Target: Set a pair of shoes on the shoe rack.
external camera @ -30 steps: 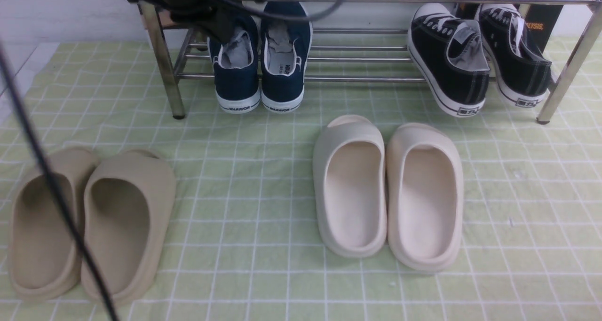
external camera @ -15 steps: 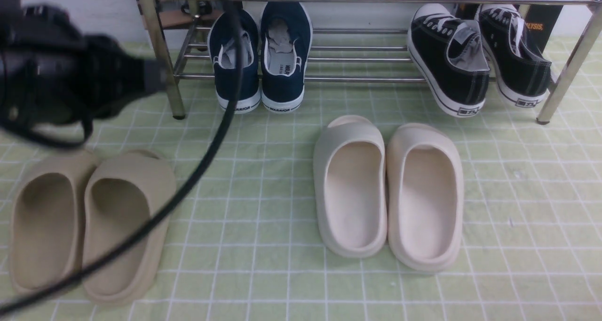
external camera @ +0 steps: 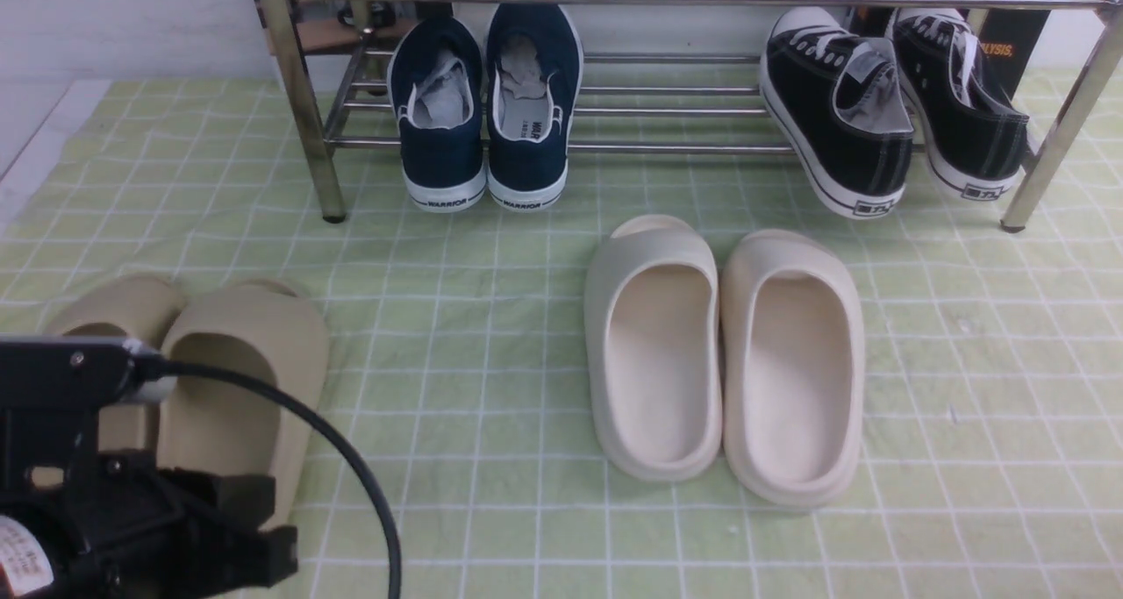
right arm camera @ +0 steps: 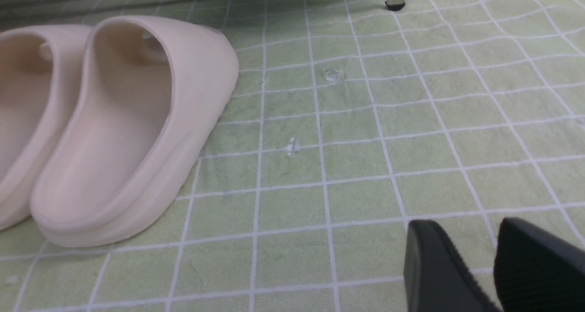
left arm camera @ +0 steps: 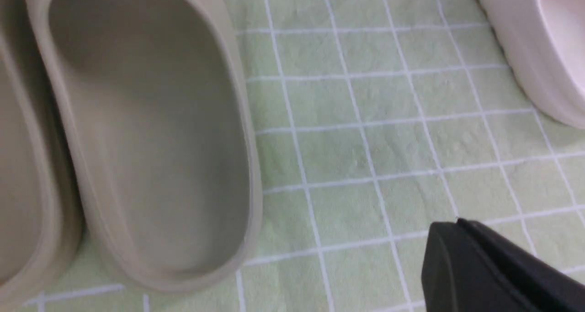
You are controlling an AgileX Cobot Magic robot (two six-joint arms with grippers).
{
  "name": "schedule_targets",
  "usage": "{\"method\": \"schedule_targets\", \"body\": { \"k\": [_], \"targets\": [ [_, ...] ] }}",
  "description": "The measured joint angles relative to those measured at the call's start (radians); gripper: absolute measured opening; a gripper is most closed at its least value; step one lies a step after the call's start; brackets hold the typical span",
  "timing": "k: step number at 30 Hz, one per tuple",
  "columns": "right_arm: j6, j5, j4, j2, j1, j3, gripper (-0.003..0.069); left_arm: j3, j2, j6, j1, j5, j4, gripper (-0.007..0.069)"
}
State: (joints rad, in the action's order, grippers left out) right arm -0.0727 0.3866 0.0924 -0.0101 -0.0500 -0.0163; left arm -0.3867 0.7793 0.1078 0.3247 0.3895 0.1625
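One pale green cloth with a white grid [external camera: 491,336] covers the whole floor, and on its far edge stands one low chrome-tube shoe rack [external camera: 684,147], well ahead of both grippers. Eight shoes make four pairs. Two navy-blue canvas slip-on sneakers with white soles [external camera: 482,108] sit side by side on the rack's lower bars at its left end, heels out toward the robot, far forward of the left gripper [left arm camera: 484,266]. Two black lace-up sneakers with white toe caps [external camera: 890,108] lean on the same bars at the other end. Two cream foam slides [external camera: 724,358] lie together on the cloth, beside the right gripper [right arm camera: 475,266]. Two beige foam slides [external camera: 228,388] lie directly beneath the left arm, which hangs low at the near left corner with one black cable [external camera: 333,441] arching off it. The left gripper is fully shut. The right gripper's two black fingers stand slightly parted above bare cloth, holding nothing.
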Motion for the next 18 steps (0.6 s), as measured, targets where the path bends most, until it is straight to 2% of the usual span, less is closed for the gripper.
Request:
{"method": "schedule_targets", "body": {
  "k": [6, 10, 11, 12, 14, 18],
  "targets": [
    [0.0, 0.0, 0.0, 0.0, 0.0, 0.0, 0.0239, 0.042, -0.149, 0.0, 0.0, -0.018, 0.014, -0.0013],
    [0.0, 0.0, 0.0, 0.0, 0.0, 0.0, 0.0239, 0.171, -0.377, -0.018, 0.0, -0.236, -0.054, -0.0013],
    [0.0, 0.0, 0.0, 0.0, 0.0, 0.0, 0.0239, 0.171, -0.377, -0.018, 0.0, -0.236, -0.059, -0.0013],
    [0.0, 0.0, 0.0, 0.0, 0.0, 0.0, 0.0239, 0.246, -0.463, -0.023, -0.003, -0.325, -0.098, -0.0013],
    [0.0, 0.0, 0.0, 0.0, 0.0, 0.0, 0.0239, 0.321, -0.547, -0.024, -0.021, -0.37, -0.123, -0.0013],
    [0.0, 0.0, 0.0, 0.0, 0.0, 0.0, 0.0239, 0.41, -0.705, -0.012, -0.098, -0.326, -0.138, -0.0013]
  ]
}}
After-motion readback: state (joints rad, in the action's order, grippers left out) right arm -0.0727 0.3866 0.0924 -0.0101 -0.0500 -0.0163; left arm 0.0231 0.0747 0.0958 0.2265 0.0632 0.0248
